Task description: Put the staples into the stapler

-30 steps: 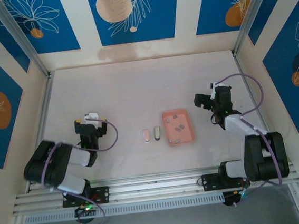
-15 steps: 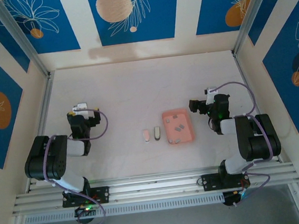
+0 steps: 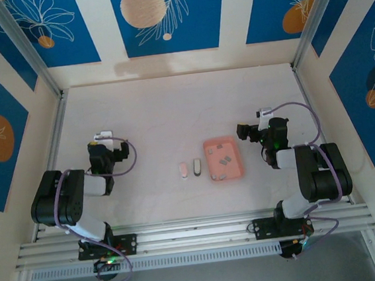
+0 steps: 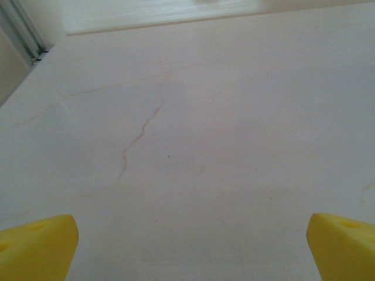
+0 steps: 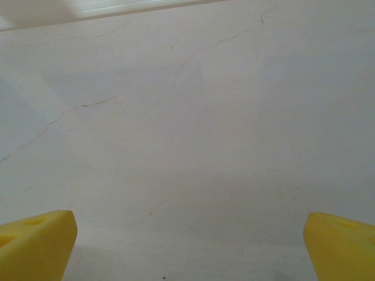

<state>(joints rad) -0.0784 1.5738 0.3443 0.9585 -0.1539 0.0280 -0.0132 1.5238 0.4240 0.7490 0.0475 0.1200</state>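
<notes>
1. Near edge: an aluminium rail spans the table front and carries both arm bases.
2. Both arms are folded back, one toward each side wall, so the middle of the table is unobstructed.
3. The left gripper sits near the side rail. Its jaws are spread wide and hold nothing. Bare table shows between its yellow fingertips.
4. The right gripper is likewise spread wide and empty, with its yellow fingertips at the frame corners.
5. Table centre: a pink-white stapler and a grey stapler lie side by side, just left of the pink tray.
6. The staples lie loose inside the tray.
7. The right gripper is near the tray's far-right corner, without touching it.
8. Beyond the tray, open surface runs to the back wall.
</notes>
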